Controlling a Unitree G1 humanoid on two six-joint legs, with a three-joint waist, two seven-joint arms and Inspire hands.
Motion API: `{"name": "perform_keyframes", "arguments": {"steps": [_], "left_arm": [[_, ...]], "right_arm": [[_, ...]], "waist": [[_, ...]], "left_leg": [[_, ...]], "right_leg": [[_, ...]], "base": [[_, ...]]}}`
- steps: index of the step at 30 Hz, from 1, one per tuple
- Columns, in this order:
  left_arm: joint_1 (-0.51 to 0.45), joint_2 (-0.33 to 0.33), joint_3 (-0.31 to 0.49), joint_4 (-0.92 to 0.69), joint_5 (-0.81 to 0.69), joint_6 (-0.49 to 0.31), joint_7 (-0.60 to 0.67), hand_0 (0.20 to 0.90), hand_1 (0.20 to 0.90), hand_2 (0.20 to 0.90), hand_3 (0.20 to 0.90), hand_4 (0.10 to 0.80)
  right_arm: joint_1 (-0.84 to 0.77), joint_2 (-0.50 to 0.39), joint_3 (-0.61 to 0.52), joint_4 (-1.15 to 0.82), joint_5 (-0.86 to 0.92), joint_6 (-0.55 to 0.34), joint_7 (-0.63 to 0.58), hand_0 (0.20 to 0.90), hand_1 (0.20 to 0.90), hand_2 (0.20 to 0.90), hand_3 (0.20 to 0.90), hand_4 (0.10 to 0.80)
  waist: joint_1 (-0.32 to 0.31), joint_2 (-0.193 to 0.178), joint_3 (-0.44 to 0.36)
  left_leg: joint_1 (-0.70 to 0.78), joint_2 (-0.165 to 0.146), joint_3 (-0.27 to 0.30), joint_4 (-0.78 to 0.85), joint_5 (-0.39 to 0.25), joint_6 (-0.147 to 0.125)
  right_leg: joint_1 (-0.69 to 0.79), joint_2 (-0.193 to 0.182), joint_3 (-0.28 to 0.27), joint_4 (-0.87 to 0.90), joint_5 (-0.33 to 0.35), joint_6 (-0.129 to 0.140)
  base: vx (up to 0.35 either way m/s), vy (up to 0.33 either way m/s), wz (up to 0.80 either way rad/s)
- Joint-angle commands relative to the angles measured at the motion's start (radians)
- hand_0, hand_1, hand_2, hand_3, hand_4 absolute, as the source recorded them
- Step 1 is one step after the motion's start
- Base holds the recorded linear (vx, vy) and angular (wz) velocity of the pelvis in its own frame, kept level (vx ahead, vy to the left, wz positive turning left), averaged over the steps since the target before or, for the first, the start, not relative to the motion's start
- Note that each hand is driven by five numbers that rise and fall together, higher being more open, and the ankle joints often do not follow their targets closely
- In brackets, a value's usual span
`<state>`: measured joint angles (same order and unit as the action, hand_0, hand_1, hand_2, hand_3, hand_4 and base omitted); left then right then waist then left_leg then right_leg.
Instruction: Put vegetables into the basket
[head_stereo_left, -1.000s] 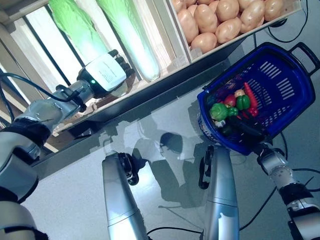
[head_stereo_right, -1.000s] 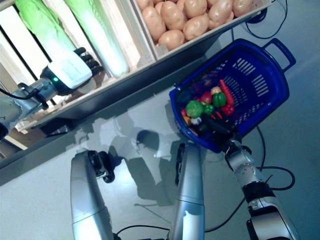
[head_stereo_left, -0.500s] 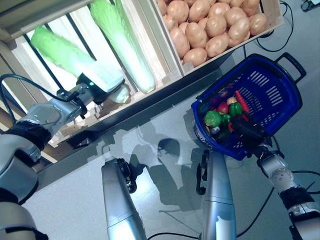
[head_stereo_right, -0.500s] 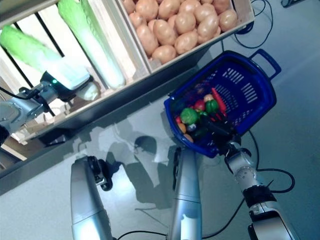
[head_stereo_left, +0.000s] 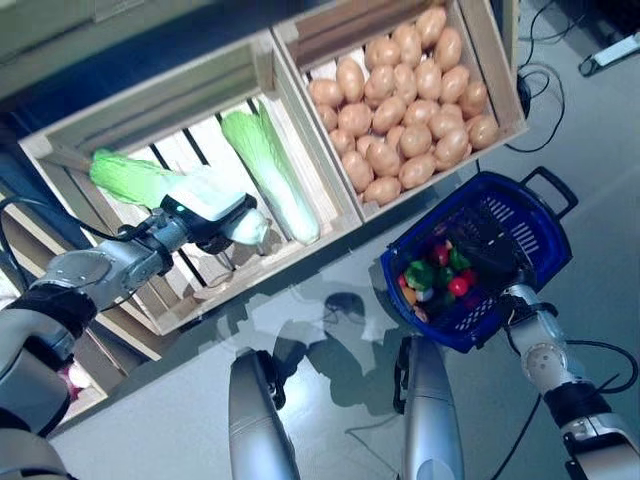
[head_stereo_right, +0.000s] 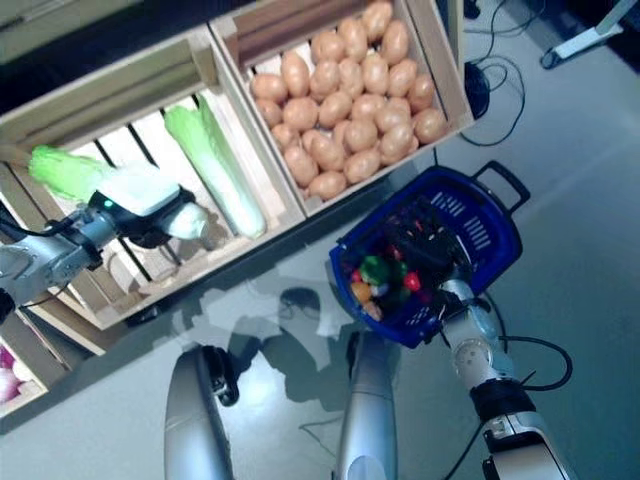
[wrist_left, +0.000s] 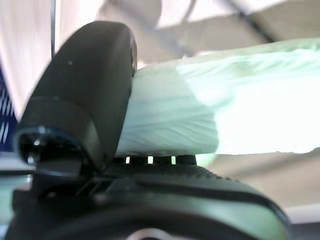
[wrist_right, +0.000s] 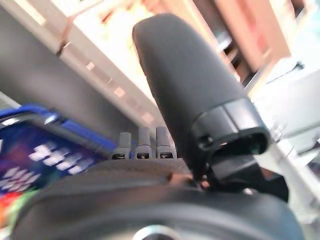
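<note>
My left hand (head_stereo_left: 205, 208) is inside the slatted wooden crate (head_stereo_left: 190, 300) at the left, shut round a napa cabbage (head_stereo_left: 128, 178). The cabbage's white stalk end (wrist_left: 225, 115) sticks out past my thumb (wrist_left: 85, 95). A second napa cabbage (head_stereo_left: 268, 172) lies beside it in the same crate. My right hand (head_stereo_left: 488, 248) is open over the blue basket (head_stereo_left: 545, 215) at the right, which stands on the floor. Several small vegetables (head_stereo_left: 432, 280), green and red, lie in the basket's low end. The right wrist view shows a corner of the basket (wrist_right: 30, 145).
A wooden crate full of potatoes (head_stereo_left: 410, 110) stands right of the cabbage crate and just behind the basket. A lower shelf at the far left holds a reddish vegetable (head_stereo_left: 70, 375). Grey floor (head_stereo_left: 330, 290) lies between the crates and me.
The camera has pulled back, showing both crates whole. My left hand has closed round the left cabbage, which now sits askew in its grip. The basket stays on the floor.
</note>
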<state>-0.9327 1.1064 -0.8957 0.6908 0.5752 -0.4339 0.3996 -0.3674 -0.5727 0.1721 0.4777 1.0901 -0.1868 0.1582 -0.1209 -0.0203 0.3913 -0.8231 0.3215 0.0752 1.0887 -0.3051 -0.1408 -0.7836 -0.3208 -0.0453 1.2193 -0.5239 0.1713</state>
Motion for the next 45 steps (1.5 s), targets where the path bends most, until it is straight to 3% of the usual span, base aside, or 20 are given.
{"name": "perform_keyframes", "arguments": {"steps": [1, 4, 7, 9, 12, 15, 18, 22, 25, 32, 40, 45], "left_arm": [[0.048, 0.01, 0.14, -0.044, -0.163, -0.046, 0.075, 0.3, 0.3, 0.3, 0.3, 0.4], [0.114, -0.047, 0.249, -0.1, -0.271, -0.111, 0.056, 0.3, 0.3, 0.3, 0.3, 0.4], [0.182, -0.122, 0.386, -0.148, -0.479, -0.186, -0.046, 0.3, 0.3, 0.3, 0.3, 0.4], [0.217, -0.212, 0.474, -0.162, -0.627, -0.236, -0.156, 0.3, 0.3, 0.3, 0.3, 0.4], [0.244, -0.325, 0.552, -0.202, -0.863, -0.232, -0.351, 0.3, 0.3, 0.3, 0.3, 0.4], [0.264, -0.394, 0.579, -0.212, -1.046, -0.223, -0.465, 0.3, 0.3, 0.3, 0.3, 0.4], [0.277, -0.485, 0.593, -0.225, -1.179, -0.196, -0.54, 0.3, 0.3, 0.3, 0.3, 0.4], [0.31, -0.557, 0.587, -0.243, -1.198, -0.21, -0.532, 0.3, 0.3, 0.3, 0.3, 0.4], [0.353, -0.622, 0.6, -0.292, -1.259, -0.165, -0.544, 0.3, 0.3, 0.3, 0.3, 0.4], [0.412, -0.729, 0.566, -0.325, -1.256, -0.121, -0.503, 0.3, 0.3, 0.3, 0.3, 0.4], [0.438, -0.784, 0.531, -0.31, -1.27, -0.105, -0.547, 0.3, 0.3, 0.3, 0.3, 0.4], [0.458, -0.814, 0.493, -0.285, -1.27, -0.124, -0.586, 0.3, 0.3, 0.3, 0.3, 0.4]], "right_arm": [[-0.004, -0.017, -0.032, -0.077, -0.142, -0.174, 0.063, 0.9, 0.9, 0.9, 0.9, 0.8], [-0.018, -0.016, 0.015, -0.119, -0.315, -0.204, 0.035, 0.9, 0.9, 0.9, 0.9, 0.8], [-0.041, -0.015, 0.039, -0.156, -0.428, -0.225, -0.058, 0.9, 0.9, 0.9, 0.9, 0.8], [-0.061, 0.009, 0.05, -0.149, -0.491, -0.209, -0.05, 0.9, 0.9, 0.9, 0.9, 0.8], [-0.097, 0.022, 0.095, -0.152, -0.538, -0.121, 0.004, 0.9, 0.9, 0.9, 0.9, 0.8], [-0.118, 0.026, 0.116, -0.14, -0.514, -0.061, 0.045, 0.9, 0.9, 0.9, 0.9, 0.8], [-0.144, 0.041, 0.135, -0.137, -0.481, -0.016, 0.084, 0.9, 0.9, 0.9, 0.9, 0.8], [-0.153, 0.065, 0.151, -0.147, -0.487, 0.021, 0.125, 0.9, 0.9, 0.9, 0.9, 0.8], [-0.166, 0.057, 0.169, -0.181, -0.492, 0.085, 0.162, 0.9, 0.9, 0.9, 0.9, 0.8], [-0.252, 0.043, 0.224, -0.233, -0.492, 0.25, 0.202, 0.9, 0.9, 0.9, 0.9, 0.8], [-0.321, 0.09, 0.258, -0.215, -0.436, 0.312, 0.216, 0.9, 0.9, 0.9, 0.9, 0.8], [-0.342, 0.113, 0.282, -0.225, -0.374, 0.407, 0.276, 0.9, 0.9, 0.9, 0.9, 0.8]], "waist": [[0.009, 0.051, -0.155], [0.021, 0.04, -0.176], [0.035, 0.031, -0.194], [0.044, 0.027, -0.207], [0.056, 0.021, -0.237], [0.061, 0.016, -0.256], [0.063, 0.007, -0.28], [0.062, -0.001, -0.311], [0.068, -0.008, -0.34], [0.071, -0.025, -0.371], [0.08, -0.027, -0.394], [0.081, -0.027, -0.403]], "left_leg": [[0.158, -0.014, 0.038, -0.18, -0.045, 0.065], [0.232, -0.014, 0.052, -0.271, 0.008, 0.069], [0.305, -0.017, 0.068, -0.345, 0.035, 0.066], [0.363, -0.026, 0.076, -0.401, 0.055, 0.066], [0.465, -0.042, 0.096, -0.507, 0.096, 0.061], [0.542, -0.055, 0.109, -0.585, 0.127, 0.056], [0.635, -0.072, 0.135, -0.686, 0.163, 0.051], [0.732, -0.092, 0.158, -0.814, 0.211, 0.045], [0.805, -0.118, 0.164, -0.916, 0.239, 0.039], [0.88, -0.143, 0.173, -1.016, 0.266, 0.043], [0.92, -0.153, 0.174, -1.098, 0.287, 0.044], [0.935, -0.158, 0.172, -1.139, 0.297, 0.043]], "right_leg": [[0.073, -0.036, -0.028, -0.255, 0.198, -0.049], [0.142, -0.048, -0.061, -0.337, 0.255, -0.055], [0.217, -0.051, -0.094, -0.404, 0.274, -0.049], [0.275, -0.046, -0.115, -0.457, 0.29, -0.049], [0.382, -0.02, -0.138, -0.566, 0.317, -0.048], [0.466, 0.007, -0.15, -0.655, 0.336, -0.047], [0.567, 0.043, -0.172, -0.776, 0.363, -0.047], [0.673, 0.088, -0.179, -0.92, 0.399, -0.041], [0.762, 0.128, -0.186, -1.035, 0.422, -0.038], [0.83, 0.155, -0.183, -1.128, 0.465, -0.033], [0.868, 0.171, -0.178, -1.202, 0.5, -0.032], [0.881, 0.178, -0.173, -1.237, 0.515, -0.032]], "base": [[0.053, -0.05, -0.08], [-0.032, -0.093, -0.08], [0.008, -0.076, -0.05], [0.04, -0.059, -0.04], [0.109, -0.067, -0.01], [0.115, -0.059, -0.07], [0.093, -0.057, -0.08], [0.129, -0.038, 0.0], [0.121, -0.028, -0.08], [0.065, -0.025, 0.08], [0.016, -0.006, 0.02], [0.0, 0.0, 0.0]]}}
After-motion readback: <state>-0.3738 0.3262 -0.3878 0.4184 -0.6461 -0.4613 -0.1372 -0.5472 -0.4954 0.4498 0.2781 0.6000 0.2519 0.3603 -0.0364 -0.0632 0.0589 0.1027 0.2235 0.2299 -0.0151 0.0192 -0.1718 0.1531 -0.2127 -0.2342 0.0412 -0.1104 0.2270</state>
